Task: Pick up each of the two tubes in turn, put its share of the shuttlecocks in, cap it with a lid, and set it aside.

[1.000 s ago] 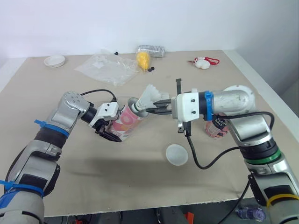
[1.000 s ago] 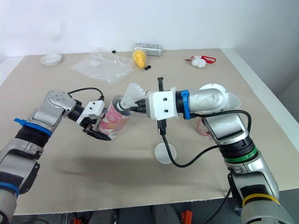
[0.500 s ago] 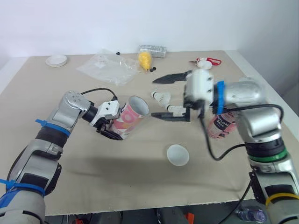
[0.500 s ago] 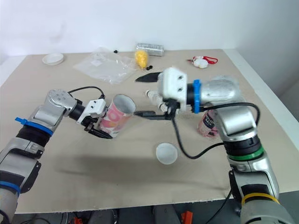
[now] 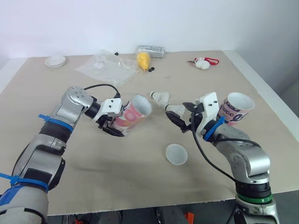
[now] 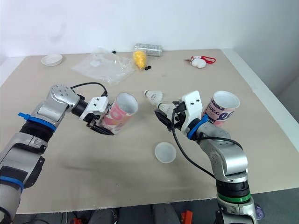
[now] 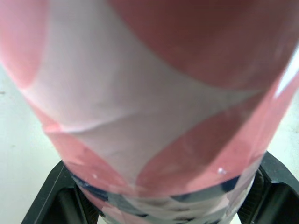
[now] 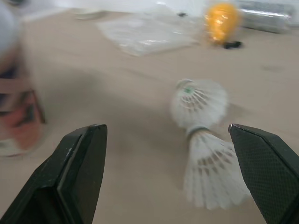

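1. The left jaws are staying clamped on the pink tube [image 5: 132, 113], tilting its mouth toward the right jaws.
2. The right jaws, now empty and wide apart, are dropping away from that mouth; their shuttlecock is probably inside.
3. They are lining up on the near shuttlecock [image 8: 212, 175], with the far shuttlecock [image 8: 201, 100] just beyond.
4. The lid [image 5: 176, 154] is waiting on the counter [image 5: 93, 177] near them, so capping is not yet due.
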